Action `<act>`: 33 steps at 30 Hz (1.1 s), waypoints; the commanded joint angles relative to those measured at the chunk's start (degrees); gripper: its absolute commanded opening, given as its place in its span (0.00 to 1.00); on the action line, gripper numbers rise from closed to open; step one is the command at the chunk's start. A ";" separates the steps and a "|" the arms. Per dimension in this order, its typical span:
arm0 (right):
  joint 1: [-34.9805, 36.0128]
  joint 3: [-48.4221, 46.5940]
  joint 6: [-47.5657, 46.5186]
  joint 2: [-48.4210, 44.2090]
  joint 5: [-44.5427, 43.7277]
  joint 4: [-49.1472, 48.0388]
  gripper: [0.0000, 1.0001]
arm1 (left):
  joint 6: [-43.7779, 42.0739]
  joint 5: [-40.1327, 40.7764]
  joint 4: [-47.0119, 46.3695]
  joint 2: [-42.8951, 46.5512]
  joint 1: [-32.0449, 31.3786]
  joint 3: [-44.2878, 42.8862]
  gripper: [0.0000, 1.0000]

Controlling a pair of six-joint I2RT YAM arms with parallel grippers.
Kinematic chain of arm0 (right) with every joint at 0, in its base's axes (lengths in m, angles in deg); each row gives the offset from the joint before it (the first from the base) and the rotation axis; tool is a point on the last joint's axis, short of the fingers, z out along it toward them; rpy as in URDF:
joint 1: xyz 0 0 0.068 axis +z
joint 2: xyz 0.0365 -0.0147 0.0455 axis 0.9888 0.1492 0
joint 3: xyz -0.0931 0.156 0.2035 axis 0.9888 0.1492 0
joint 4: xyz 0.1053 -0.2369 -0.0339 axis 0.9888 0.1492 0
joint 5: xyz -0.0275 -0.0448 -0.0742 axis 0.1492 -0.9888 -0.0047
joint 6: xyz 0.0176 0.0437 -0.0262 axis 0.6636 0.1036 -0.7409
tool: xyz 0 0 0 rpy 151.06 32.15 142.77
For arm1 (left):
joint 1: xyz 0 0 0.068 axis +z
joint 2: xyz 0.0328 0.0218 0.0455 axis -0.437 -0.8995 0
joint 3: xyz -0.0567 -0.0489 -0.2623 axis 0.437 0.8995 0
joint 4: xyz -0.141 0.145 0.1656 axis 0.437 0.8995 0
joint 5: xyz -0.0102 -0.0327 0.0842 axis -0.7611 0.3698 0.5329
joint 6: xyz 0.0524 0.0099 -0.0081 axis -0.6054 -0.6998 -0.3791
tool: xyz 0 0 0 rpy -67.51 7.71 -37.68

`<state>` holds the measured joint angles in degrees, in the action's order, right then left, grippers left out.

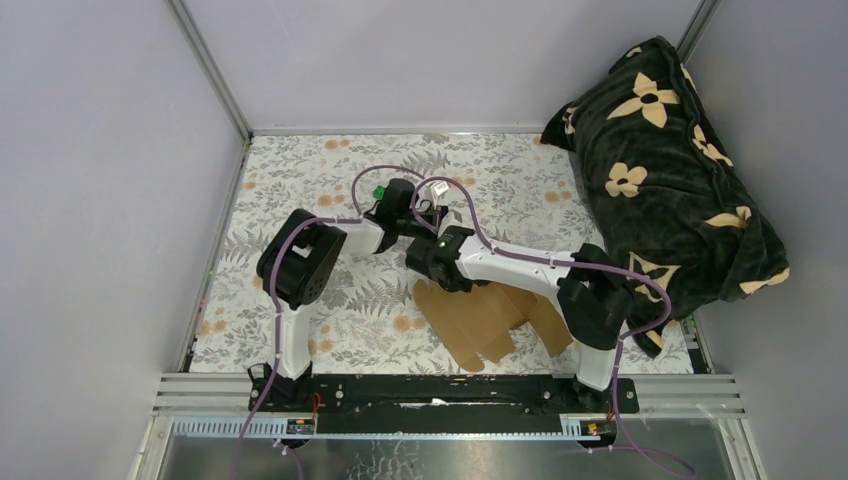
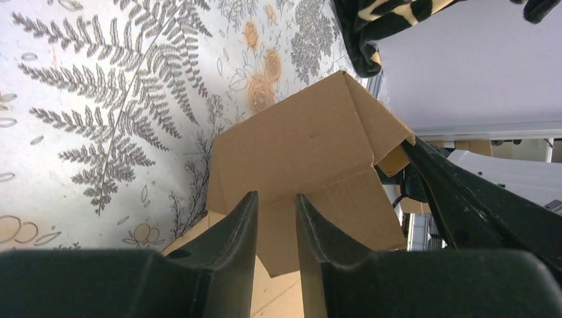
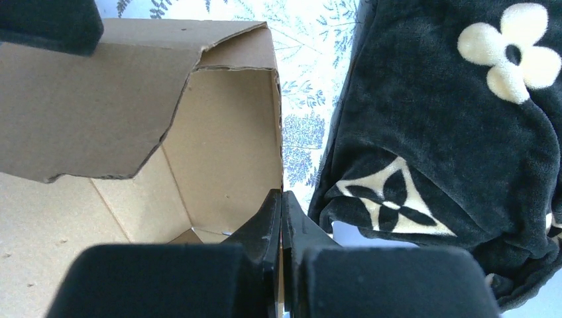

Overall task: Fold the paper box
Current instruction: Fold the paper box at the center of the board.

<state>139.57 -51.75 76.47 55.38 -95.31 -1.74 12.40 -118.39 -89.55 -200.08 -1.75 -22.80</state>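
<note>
The paper box (image 1: pixel 485 322) is plain brown cardboard, part flat on the floral cloth and part raised under the arms. In the left wrist view a folded panel of the paper box (image 2: pixel 298 152) stands up just beyond my left gripper (image 2: pixel 277 196). Its jaws stand a little apart, with nothing pinched between them. My right gripper (image 3: pixel 281 193) is shut on the top edge of a thin side wall of the paper box (image 3: pixel 225 146), whose hollow inside shows to its left. Seen from the top, both grippers meet mid-table, left gripper (image 1: pixel 430 222) and right gripper (image 1: pixel 428 268).
A black blanket with cream flowers (image 1: pixel 670 190) is heaped at the right, close beside the box wall (image 3: pixel 450 132). Grey walls enclose the floral cloth (image 1: pixel 330 170) on three sides. A small green thing (image 1: pixel 379 192) sits by the left wrist.
</note>
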 commanded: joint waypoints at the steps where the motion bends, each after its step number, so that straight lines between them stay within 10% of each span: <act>1: 1.41 1.01 3.30 -0.34 -2.58 0.80 0.00 | 0.49 2.09 -8.26 2.36 -0.36 3.41 0.36; 33: 9.27 6.00 15.72 4.21 -10.18 10.97 0.00 | 2.51 4.90 -31.66 4.69 -2.40 17.98 0.49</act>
<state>147.64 -45.92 87.26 58.57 -101.41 4.88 16.25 -114.91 -115.86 -196.91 -3.73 -6.58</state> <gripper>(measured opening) 0.014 0.484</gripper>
